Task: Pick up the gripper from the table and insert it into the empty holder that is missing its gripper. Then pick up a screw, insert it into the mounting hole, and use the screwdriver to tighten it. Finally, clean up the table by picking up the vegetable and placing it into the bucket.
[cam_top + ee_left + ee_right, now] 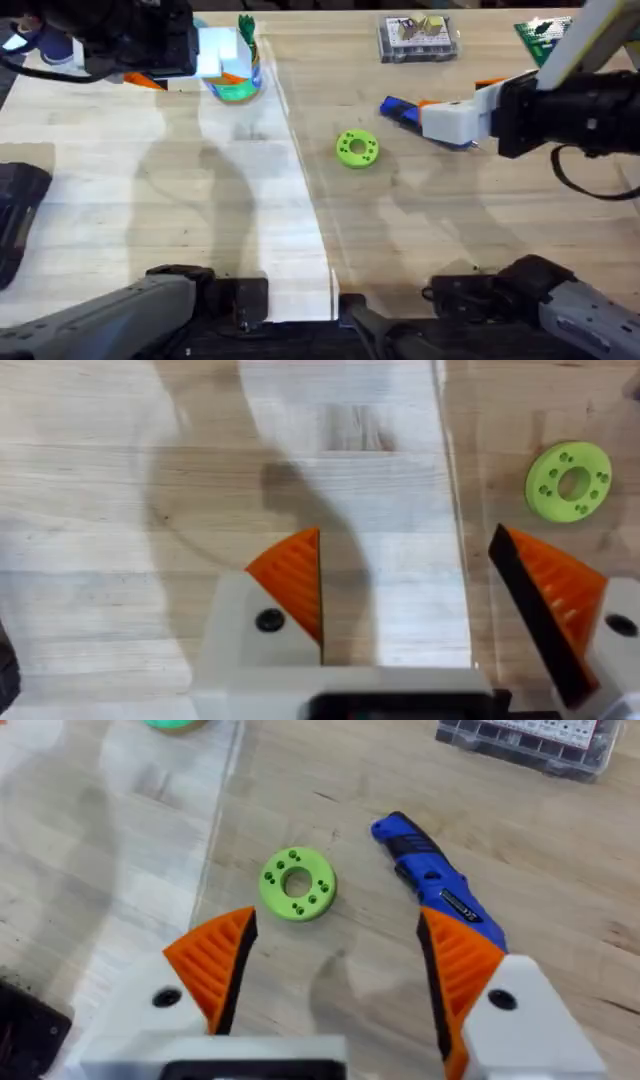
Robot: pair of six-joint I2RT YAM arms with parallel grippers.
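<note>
Overhead: I see bucket [236,80] at 11 o'clock, carrot [247,32] top poking out; left gripper [215,52] beside it.

L wrist: fingers [292,578] spread over bare table [120,510], green disc [569,481] at 2.

R wrist: right gripper [340,975] spread, empty; screwdriver [432,880] on the table below.

Disc [357,148]: bright green. Screwdriver [432,883]: blue, black grip. Gripper fingers [213,965]: white, orange ribbed pads. Table [150,200]: pale wood grain.

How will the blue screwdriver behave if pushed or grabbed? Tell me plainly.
The blue screwdriver lies flat on the wooden table; its flat-sided handle would probably slide if nudged sideways. It looks rigid, likely light. Smooth plastic may slip unless the right hand pinches across the handle.
</note>
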